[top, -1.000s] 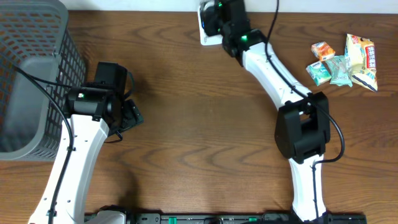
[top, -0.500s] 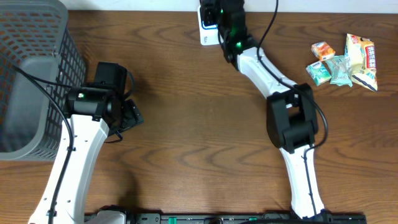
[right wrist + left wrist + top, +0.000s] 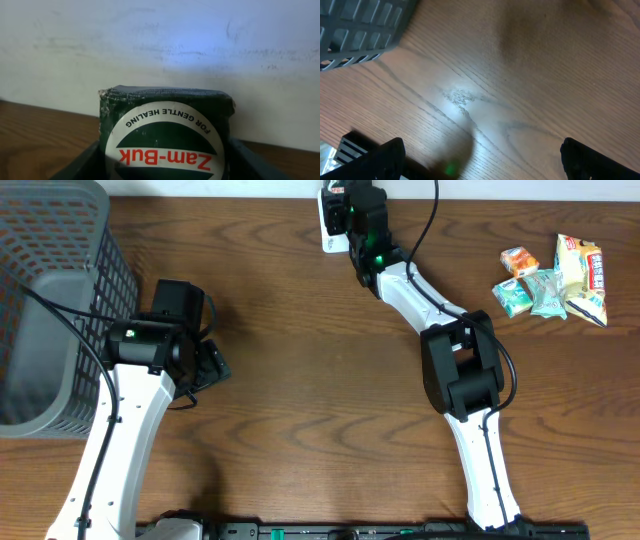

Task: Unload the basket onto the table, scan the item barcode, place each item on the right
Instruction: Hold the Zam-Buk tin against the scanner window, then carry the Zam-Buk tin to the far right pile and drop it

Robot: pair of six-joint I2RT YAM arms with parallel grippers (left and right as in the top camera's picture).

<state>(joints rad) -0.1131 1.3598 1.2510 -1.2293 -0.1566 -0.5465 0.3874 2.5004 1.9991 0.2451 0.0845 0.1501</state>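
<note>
The left gripper (image 3: 485,162) hangs spread wide over the wooden table (image 3: 530,75) just beside the grey basket (image 3: 360,25), holding nothing. The right gripper (image 3: 167,167), about half closed, clamps the green Zam-Buk box (image 3: 165,125) on both sides, with its label upside down before a white surface (image 3: 160,45).

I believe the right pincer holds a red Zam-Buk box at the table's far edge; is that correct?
Not quite: the right wrist view shows the Zam-Buk box in the right pincer is dark green, not red.
</note>
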